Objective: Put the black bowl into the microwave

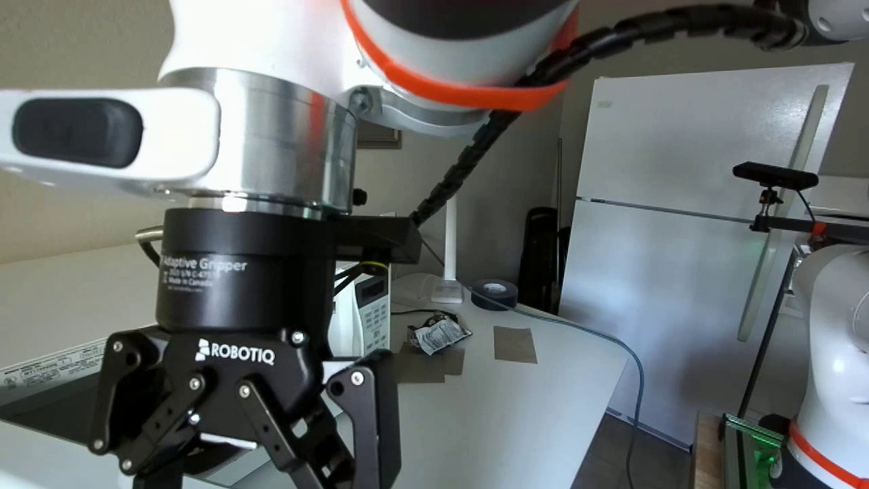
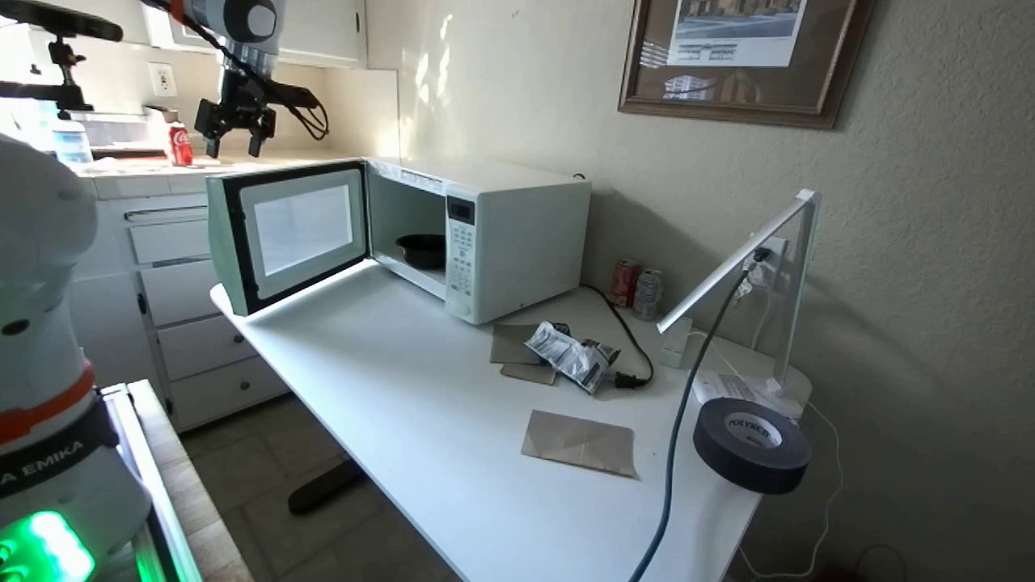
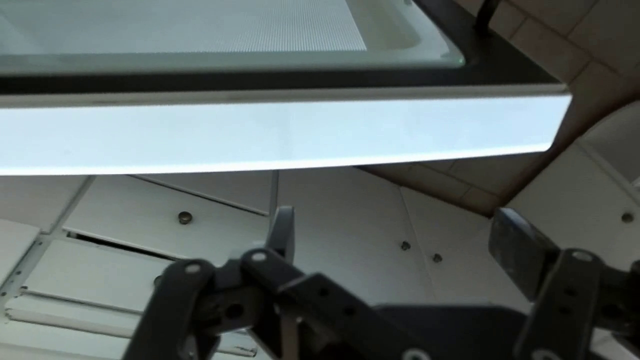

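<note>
Okay, in an exterior view the black bowl (image 2: 422, 250) is already inside the microwave (image 2: 525, 234), partly hidden by the control panel (image 2: 462, 246); door (image 2: 303, 226) wide open. Claw (image 2: 234, 147) hangs high near it, jaws apart. In an exterior view the cable conduit (image 1: 468, 157) spans free; might snag on a retreat. Wrist view: nothing gripped, door edge crossing ahead. Misjudged descent or forward travel likely clips it, swinging the door.

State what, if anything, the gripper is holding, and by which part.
Nothing: the gripper is open, and the black bowl sits inside the microwave.
</note>
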Motion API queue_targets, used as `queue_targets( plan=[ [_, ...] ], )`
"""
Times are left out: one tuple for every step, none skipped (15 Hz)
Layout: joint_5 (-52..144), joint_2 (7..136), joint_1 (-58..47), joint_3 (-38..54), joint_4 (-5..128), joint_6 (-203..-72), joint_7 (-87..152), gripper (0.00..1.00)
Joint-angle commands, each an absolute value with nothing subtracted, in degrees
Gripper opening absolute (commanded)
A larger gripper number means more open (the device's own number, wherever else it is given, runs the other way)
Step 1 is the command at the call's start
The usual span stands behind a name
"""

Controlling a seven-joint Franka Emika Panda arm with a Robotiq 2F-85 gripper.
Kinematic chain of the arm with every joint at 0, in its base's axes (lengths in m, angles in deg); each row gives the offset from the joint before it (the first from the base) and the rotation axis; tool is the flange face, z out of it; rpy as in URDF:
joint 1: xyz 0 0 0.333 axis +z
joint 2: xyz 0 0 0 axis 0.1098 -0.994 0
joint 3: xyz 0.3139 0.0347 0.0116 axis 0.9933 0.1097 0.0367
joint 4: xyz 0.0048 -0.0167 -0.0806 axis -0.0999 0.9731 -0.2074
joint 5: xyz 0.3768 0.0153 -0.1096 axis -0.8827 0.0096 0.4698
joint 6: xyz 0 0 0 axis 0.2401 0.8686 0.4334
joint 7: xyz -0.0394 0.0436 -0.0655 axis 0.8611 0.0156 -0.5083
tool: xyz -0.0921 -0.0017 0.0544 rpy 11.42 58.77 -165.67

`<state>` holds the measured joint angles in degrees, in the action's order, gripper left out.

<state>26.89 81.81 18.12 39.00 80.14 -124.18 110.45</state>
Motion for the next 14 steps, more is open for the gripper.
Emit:
queue_targets(
  plan=[
    [33.80, 81.06, 19.35, 39.65, 80.10, -124.15, 115.10, 1.00],
    [35.43, 81.01, 19.62, 39.83, 80.18, -124.43, 116.37, 1.00],
    [36.73, 81.42, 19.88, 40.05, 80.46, -124.41, 117.40, 1.00],
    [37.55, 81.39, 20.08, 40.20, 80.51, -124.43, 117.88, 1.00],
    [37.48, 81.37, 20.22, 40.38, 80.62, -124.50, 117.91, 1.00],
    [37.24, 81.32, 20.35, 40.51, 80.58, -124.36, 117.63, 1.00],
    [36.80, 81.28, 20.43, 40.66, 80.50, -124.10, 117.71, 1.00],
    [36.25, 81.20, 20.49, 40.80, 80.35, -123.56, 117.29, 1.00],
    [36.27, 81.17, 20.56, 40.86, 80.35, -123.28, 117.04, 1.00],
    [36.88, 81.07, 20.64, 40.82, 80.41, -123.11, 116.44, 1.00],
    [37.28, 80.91, 20.68, 40.73, 80.60, -123.15, 116.03, 1.00],
    [37.79, 80.73, 20.75, 40.63, 80.78, -123.11, 115.45, 1.00],
    [38.10, 80.37, 20.76, 40.55, 81.10, -123.33, 114.99, 1.00],
    [38.61, 79.96, 20.79, 40.42, 81.30, -123.37, 114.02, 1.00]
  ],
)
